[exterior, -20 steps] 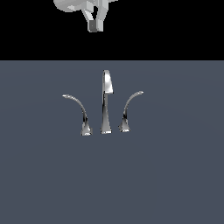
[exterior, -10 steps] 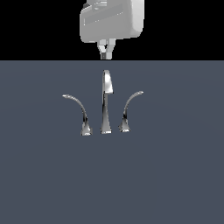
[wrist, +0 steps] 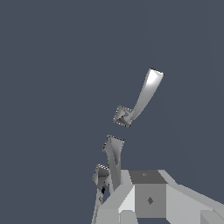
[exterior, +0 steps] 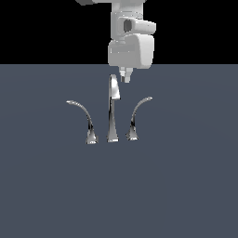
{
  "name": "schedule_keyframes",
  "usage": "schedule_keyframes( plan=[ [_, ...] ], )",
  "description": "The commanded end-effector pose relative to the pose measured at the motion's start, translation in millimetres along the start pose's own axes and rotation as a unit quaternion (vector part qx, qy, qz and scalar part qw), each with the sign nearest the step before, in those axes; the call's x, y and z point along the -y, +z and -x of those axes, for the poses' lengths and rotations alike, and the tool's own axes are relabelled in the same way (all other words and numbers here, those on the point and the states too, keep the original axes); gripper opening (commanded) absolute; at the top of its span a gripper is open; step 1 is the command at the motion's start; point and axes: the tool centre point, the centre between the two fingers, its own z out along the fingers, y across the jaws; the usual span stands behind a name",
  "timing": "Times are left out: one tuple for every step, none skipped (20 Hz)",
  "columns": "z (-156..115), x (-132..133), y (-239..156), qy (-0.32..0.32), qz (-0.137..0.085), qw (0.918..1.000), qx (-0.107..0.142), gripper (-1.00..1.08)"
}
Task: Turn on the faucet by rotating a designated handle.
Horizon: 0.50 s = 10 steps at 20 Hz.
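The chrome faucet stands on the dark grey surface in the exterior view, its tall spout (exterior: 112,111) in the middle. The handle (exterior: 138,112) is the shorter, steeper lever on the exterior view's right, tip sweeping upward. The longer lever (exterior: 82,116) arcs over flat on the exterior view's left. My gripper (exterior: 124,77) hangs just above and behind the spout's bent top, fingers together, touching nothing. The wrist view shows a chrome lever (wrist: 142,97), the tapering spout (wrist: 114,158) and another lever's base (wrist: 101,174) beyond my fingers (wrist: 148,199). I cannot tell which lever is which there.
The flat dark grey surface (exterior: 186,186) spreads out around the faucet on all sides. The white arm (exterior: 131,44) comes down from above, behind the spout. Nothing else stands on the surface.
The arm has come down from the top of the exterior view. My gripper now sits close above the spout's top, slightly toward the exterior view's right. The faucet has not moved.
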Motion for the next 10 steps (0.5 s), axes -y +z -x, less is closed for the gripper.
schedule_keyframes(
  plan=[
    [-18, 6, 15, 0.037, 0.0, 0.9993, -0.001, -1.0],
    [-24, 8, 21, 0.051, 0.0, 0.9987, -0.002, -1.0],
    [-31, 9, 26, 0.064, 0.0, 0.9979, -0.002, -1.0],
    [-37, 11, 31, 0.077, 0.0, 0.997, -0.002, -1.0],
    [-43, 12, 36, 0.089, 0.0, 0.996, -0.003, -1.0],
    [-49, 13, 40, 0.101, 0.0, 0.9949, -0.003, -1.0],
    [-55, 13, 45, 0.111, 0.0, 0.9938, -0.003, -1.0],
    [-60, 14, 49, 0.122, 0.0, 0.9926, -0.003, -1.0],
    [-65, 14, 52, 0.131, 0.0, 0.9914, -0.003, -1.0],
    [-69, 15, 56, 0.14, 0.0, 0.9902, -0.004, -1.0]
  ],
)
